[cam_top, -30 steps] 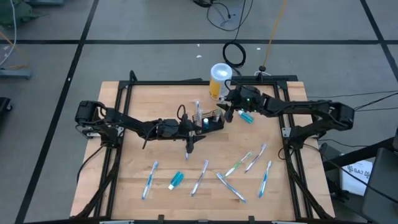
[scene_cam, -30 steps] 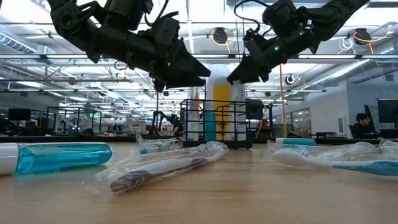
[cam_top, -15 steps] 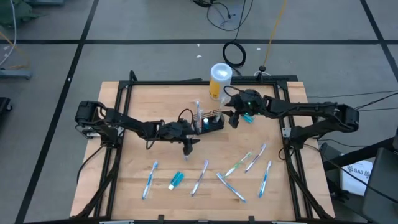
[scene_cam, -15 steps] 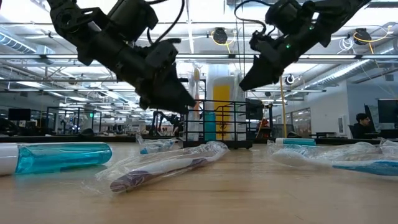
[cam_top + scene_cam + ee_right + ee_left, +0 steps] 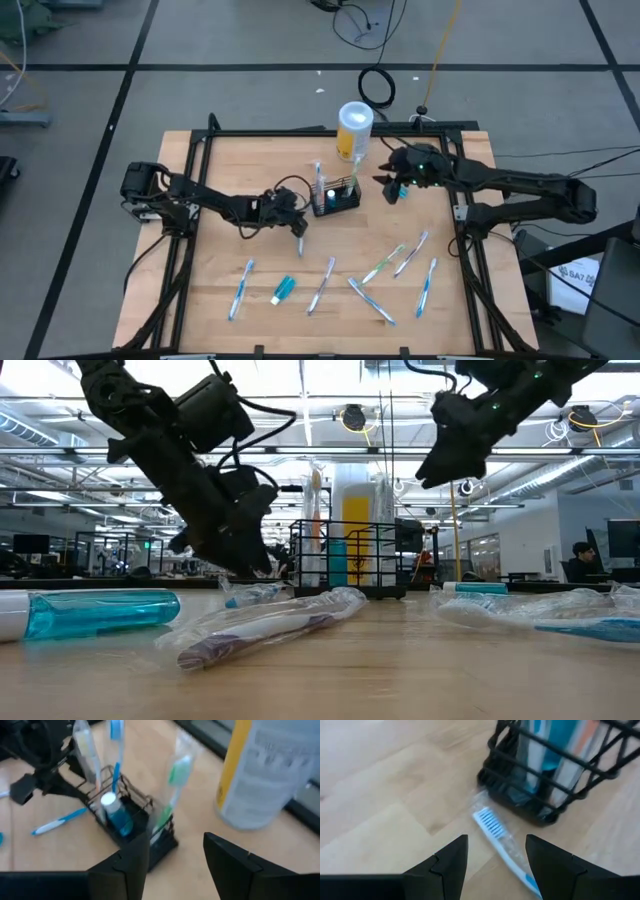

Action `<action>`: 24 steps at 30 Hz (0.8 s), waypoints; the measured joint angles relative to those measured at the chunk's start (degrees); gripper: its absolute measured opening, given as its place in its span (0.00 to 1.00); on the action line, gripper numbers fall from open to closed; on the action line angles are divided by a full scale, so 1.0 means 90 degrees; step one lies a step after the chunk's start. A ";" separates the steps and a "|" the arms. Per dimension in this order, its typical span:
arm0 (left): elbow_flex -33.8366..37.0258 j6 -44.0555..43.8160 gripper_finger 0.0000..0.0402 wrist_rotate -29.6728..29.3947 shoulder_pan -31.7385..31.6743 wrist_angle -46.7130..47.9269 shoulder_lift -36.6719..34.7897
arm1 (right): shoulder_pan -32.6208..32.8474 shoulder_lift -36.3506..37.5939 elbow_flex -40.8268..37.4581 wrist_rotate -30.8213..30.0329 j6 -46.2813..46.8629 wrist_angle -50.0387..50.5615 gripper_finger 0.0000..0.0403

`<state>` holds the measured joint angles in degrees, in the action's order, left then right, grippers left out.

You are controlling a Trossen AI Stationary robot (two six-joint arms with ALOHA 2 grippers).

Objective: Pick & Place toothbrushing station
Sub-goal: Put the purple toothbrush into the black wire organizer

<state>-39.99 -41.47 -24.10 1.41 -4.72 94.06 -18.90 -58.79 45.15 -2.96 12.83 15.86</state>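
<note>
The small black wire basket (image 5: 336, 199) stands on the wooden table with several toothbrushes and a teal tube upright in it; it also shows in the low view (image 5: 350, 560) and the right wrist view (image 5: 131, 822). My left gripper (image 5: 296, 222) is open and empty, low over the table just left of the basket (image 5: 555, 775). It hangs above a wrapped blue-bristled toothbrush (image 5: 492, 827) that lies flat beside the basket's foot. My right gripper (image 5: 388, 186) (image 5: 440, 460) is open and empty, raised to the right of the basket.
A white-and-yellow canister (image 5: 354, 128) stands behind the basket. A teal tube (image 5: 398, 190) lies under my right gripper. Several wrapped toothbrushes (image 5: 385, 263) and another teal tube (image 5: 283, 290) lie scattered across the table's near half.
My left gripper has drawn back from the basket toward the table's left edge and has come down close to the table. My right gripper has pulled away from the basket toward the table's right edge and risen a little. The basket has stayed in place.
</note>
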 joint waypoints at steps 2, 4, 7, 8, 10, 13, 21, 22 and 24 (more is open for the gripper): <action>0.0000 -0.0133 0.52 0.0135 0.0000 0.0031 0.0000 | 0.0148 0.0022 0.0000 0.0002 0.0246 0.0189 0.44; 0.0000 -0.0150 0.52 0.0276 0.0049 0.0015 0.0000 | 0.0316 0.0015 0.0000 0.0003 0.0419 0.0282 0.44; 0.0000 -0.0148 0.52 0.0334 0.0144 0.0021 0.0000 | 0.0593 -0.0014 0.0000 0.0002 0.0551 0.0282 0.44; 0.0000 -0.0146 0.52 0.0338 0.0167 0.0023 0.0000 | 0.0695 -0.0021 0.0000 0.0002 0.0595 0.0274 0.44; 0.0000 -0.0154 0.52 0.0335 0.0212 0.0023 0.0000 | 0.0891 -0.0040 0.0000 0.0005 0.0711 0.0276 0.44; 0.0000 -0.0170 0.52 0.0335 0.0248 0.0025 0.0000 | 0.1188 -0.0109 0.0000 0.0005 0.0925 0.0292 0.44; 0.0000 -0.0097 0.52 0.0338 0.0277 0.0032 0.0000 | 0.2198 -0.0330 0.0000 0.0080 0.1209 0.1292 0.43; 0.0000 -0.0097 0.52 0.0338 0.0277 0.0032 0.0000 | 0.2327 -0.0330 0.0000 0.0192 0.1438 0.1551 0.43; 0.0000 -0.0095 0.52 0.0340 0.0277 0.0032 0.0000 | 0.2554 -0.0330 0.0000 0.0371 0.2212 0.1992 0.43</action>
<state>-39.99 -42.33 -21.04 3.90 -4.43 94.06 4.08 -61.76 45.15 0.37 32.73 33.79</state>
